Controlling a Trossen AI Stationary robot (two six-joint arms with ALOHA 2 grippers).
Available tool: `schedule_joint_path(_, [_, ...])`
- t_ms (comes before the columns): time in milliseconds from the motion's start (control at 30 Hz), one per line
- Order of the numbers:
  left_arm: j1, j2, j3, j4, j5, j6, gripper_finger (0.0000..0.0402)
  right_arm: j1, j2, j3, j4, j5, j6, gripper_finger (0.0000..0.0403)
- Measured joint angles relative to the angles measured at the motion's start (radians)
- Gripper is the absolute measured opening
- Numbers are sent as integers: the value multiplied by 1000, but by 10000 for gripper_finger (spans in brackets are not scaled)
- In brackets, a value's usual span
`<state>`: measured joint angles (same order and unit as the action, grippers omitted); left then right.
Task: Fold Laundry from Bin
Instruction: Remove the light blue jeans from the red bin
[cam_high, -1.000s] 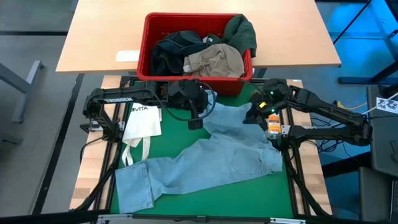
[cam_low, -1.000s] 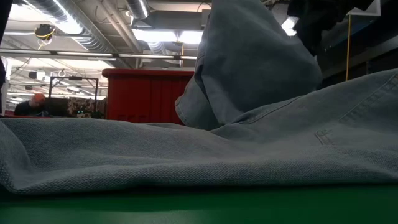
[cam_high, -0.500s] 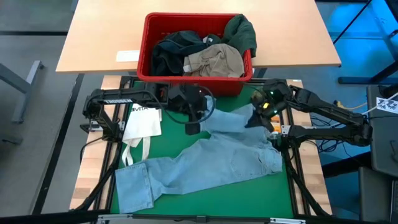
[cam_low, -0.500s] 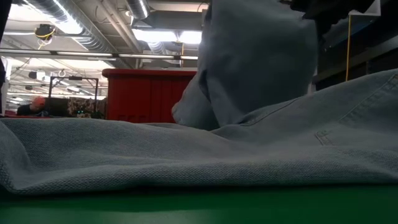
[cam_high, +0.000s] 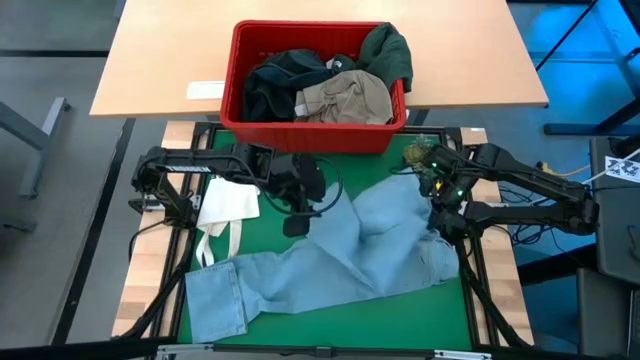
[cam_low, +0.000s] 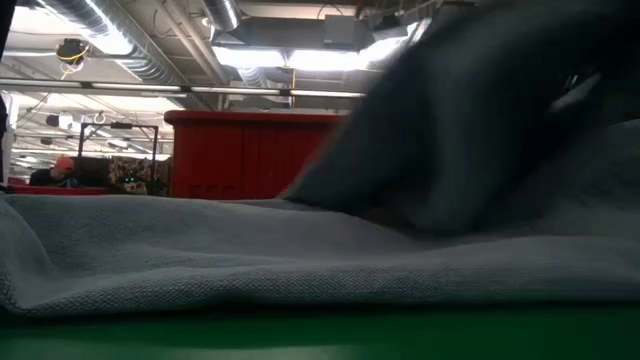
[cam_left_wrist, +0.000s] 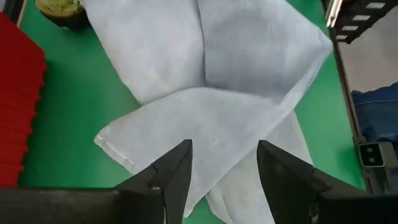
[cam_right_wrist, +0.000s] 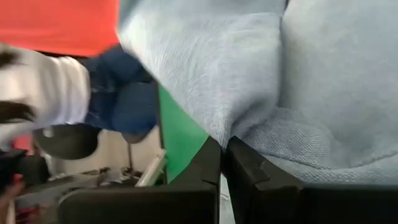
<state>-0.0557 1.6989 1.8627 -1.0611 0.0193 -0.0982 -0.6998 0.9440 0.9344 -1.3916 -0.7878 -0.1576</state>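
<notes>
Jeans (cam_high: 350, 255) are spread across the green mat (cam_high: 275, 245), one leg running out toward the front-left corner, the waist end bunched up by the right gripper (cam_high: 432, 190). That gripper's fingers are pinched tight on a fold of denim, which the right wrist view shows best, with the cloth (cam_right_wrist: 298, 93) filling most of it. The left gripper (cam_high: 296, 222) hovers over the mat just beside the jeans, fingers apart and holding nothing; its wrist view looks down past the fingertips (cam_left_wrist: 177, 177) onto the pale denim (cam_left_wrist: 217, 93). A white tote (cam_high: 228, 205) lies on the left side of the mat, near the left arm. The red bin (cam_high: 235, 90) sits on the wooden table behind, still holding dark, khaki and green pieces. The low view is mostly blocked by denim (cam_low: 250, 250) right up close, with the bin's red wall (cam_low: 240, 155) poking up behind it.
</notes>
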Motion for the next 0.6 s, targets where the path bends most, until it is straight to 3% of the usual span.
schedule_joint_path(233, [21,0,-129,82,-2,-3,153,0,0,0,-13,65,-2,5])
schedule_joint_path(600, [98,0,-425,415,-88,-24,140,0,0,0,-13,70,-2,6])
